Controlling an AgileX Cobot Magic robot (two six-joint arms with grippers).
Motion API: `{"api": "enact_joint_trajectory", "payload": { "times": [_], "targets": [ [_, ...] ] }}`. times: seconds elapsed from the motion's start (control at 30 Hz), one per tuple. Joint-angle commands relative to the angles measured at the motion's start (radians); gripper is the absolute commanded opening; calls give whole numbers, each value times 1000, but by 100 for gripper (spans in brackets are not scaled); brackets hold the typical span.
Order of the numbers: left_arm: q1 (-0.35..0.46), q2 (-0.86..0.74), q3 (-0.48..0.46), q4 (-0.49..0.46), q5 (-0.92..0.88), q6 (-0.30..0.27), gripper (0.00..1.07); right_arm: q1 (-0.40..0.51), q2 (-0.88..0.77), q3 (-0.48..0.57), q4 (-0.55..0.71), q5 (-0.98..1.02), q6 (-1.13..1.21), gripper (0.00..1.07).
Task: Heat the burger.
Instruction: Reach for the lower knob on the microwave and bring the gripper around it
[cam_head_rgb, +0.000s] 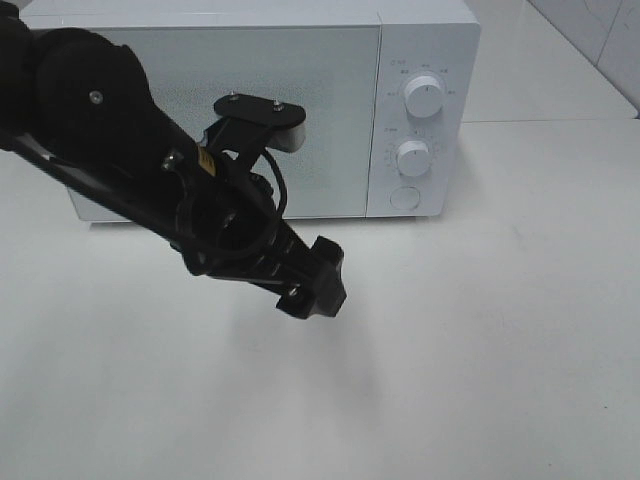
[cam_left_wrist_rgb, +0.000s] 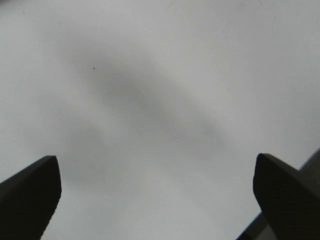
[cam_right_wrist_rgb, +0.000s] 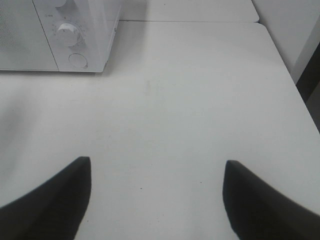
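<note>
The burger is seen in no view; whether it lies inside the shut microwave (cam_head_rgb: 250, 100) cannot be told. The left hand (cam_left_wrist_rgb: 155, 170) hangs open over the surface (cam_head_rgb: 480, 350), and the right hand (cam_right_wrist_rgb: 157, 175) is open too. The lower knob (cam_head_rgb: 413, 157) should probably be approached slowly and squarely.

microwave door (cam_head_rgb: 335, 100) partly behind left arm (cam_head_rgb: 110, 130)

Burger not visible in any camera view.
</note>
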Motion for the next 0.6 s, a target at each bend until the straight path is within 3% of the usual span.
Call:
{"api": "enact_joint_trajectory", "payload": {
  "times": [0.03,0.27,0.43,0.53,0.6],
  "targets": [
    [0,-41,-6,41,162,-7,98,-4,-26,1,-2,-11,-3,71],
    [10,-85,-6,85,292,-14,98,-4,-26,1,-2,-11,-3,71],
    [77,-113,-6,87,372,-18,98,-4,-26,1,-2,-11,-3,71],
    [213,-149,-6,89,456,-6,98,-4,-26,1,-2,-11,-3,71],
    [246,-157,-6,89,468,-6,98,-4,-26,1,-2,-11,-3,71]
  ]
}}
